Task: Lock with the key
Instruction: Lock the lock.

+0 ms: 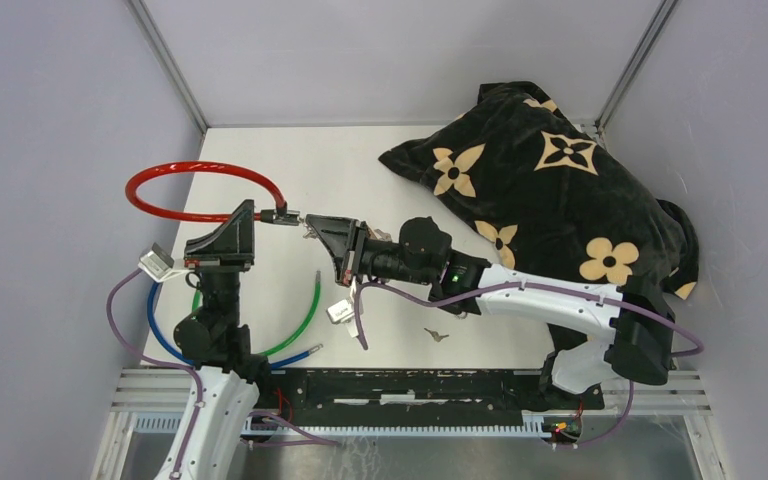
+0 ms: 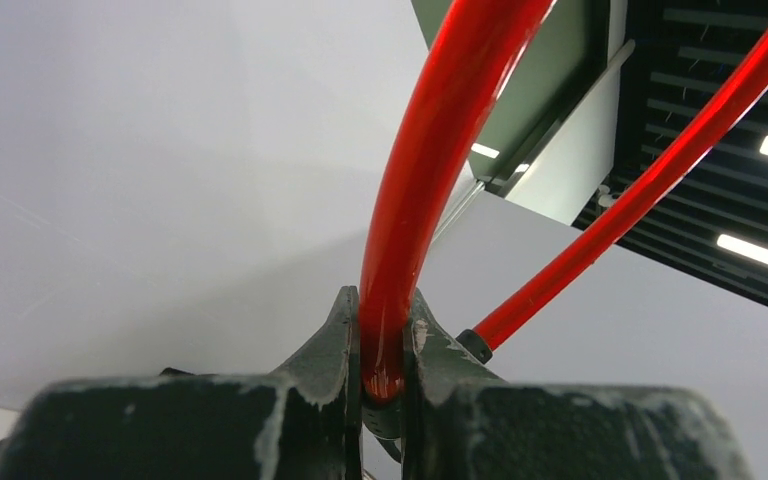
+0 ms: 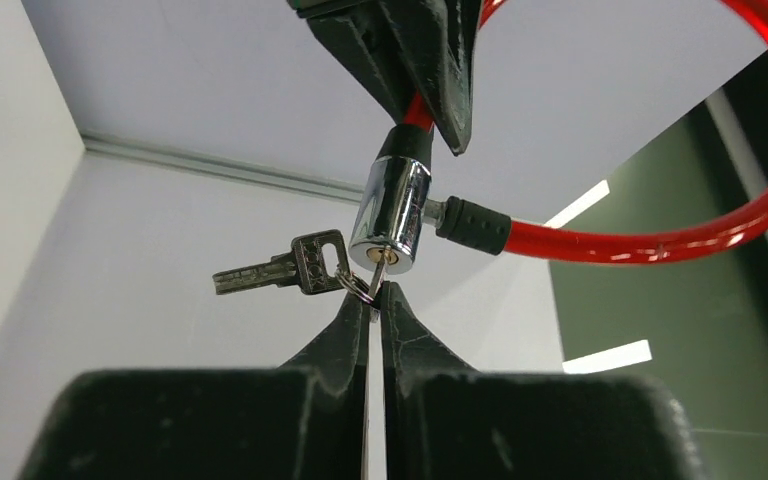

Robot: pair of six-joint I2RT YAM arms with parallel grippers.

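A red cable lock (image 1: 195,168) loops over the left of the table. My left gripper (image 1: 250,215) is shut on the cable right behind its chrome lock cylinder (image 3: 392,215); in the left wrist view the red cable (image 2: 430,170) is pinched in that gripper (image 2: 382,330). The key (image 3: 380,270) sits in the cylinder's keyhole, and my right gripper (image 3: 374,295) is shut on its head. A second key (image 3: 280,268) hangs sideways from the same ring. From above, the right gripper (image 1: 312,222) points left at the cylinder (image 1: 288,216).
A black cushion with beige flowers (image 1: 560,190) fills the back right. A green cable (image 1: 305,310) and a blue cable (image 1: 160,335) lie by the left arm. A small key (image 1: 436,335) lies on the table near the front.
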